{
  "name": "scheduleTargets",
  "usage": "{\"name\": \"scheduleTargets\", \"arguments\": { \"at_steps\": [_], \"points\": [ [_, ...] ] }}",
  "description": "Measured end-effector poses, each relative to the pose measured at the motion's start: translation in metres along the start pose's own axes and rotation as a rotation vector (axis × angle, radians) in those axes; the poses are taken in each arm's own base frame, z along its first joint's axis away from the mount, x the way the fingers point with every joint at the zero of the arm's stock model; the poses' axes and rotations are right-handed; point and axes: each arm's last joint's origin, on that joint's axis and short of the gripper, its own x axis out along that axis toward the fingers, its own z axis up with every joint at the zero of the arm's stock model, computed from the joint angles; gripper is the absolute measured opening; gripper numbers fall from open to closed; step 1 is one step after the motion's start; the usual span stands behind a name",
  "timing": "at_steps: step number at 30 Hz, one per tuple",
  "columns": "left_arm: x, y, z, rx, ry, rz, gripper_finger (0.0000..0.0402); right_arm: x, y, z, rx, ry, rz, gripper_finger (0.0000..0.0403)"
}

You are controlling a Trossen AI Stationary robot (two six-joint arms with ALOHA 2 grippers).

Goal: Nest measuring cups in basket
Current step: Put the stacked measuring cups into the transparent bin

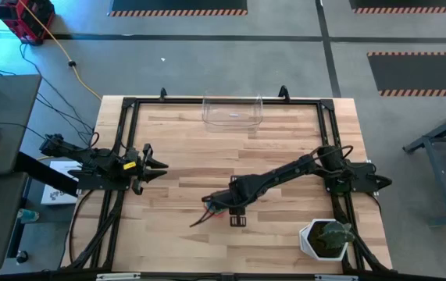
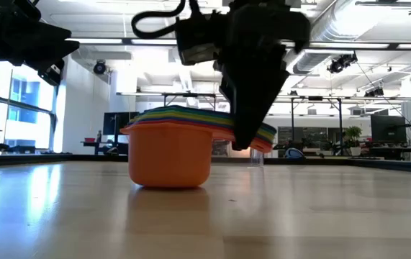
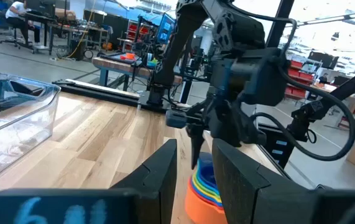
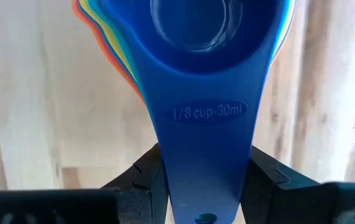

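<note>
Right wrist view | right gripper [image 4: 205, 186] fingers clamp stacked measuring cups' [image 4: 211, 74] handles | risk: stack slips sideways, un-nesting, before basket [image 1: 232, 111].

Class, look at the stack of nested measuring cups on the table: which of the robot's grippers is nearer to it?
The right. The right gripper is at the stack of measuring cups, fingers either side of its handles; the left gripper waits apart near the table's left edge.
</note>
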Motion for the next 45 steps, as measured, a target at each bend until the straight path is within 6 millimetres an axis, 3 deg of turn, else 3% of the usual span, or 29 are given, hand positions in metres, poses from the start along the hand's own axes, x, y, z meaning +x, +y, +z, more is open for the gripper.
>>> {"name": "scheduleTargets", "arguments": {
  "at_steps": [32,45],
  "points": [
    [0.0,0.0,0.0,0.0,0.001,0.0,0.0091,-0.001,-0.065,0.014,0.411,-0.058,-0.165,0.0124],
    [0.0,0.0,0.0,0.0,0.0,0.0,0.0091,-0.027,-0.103,0.017,0.547,-0.138,-0.2,0.0124]
  ]
}}
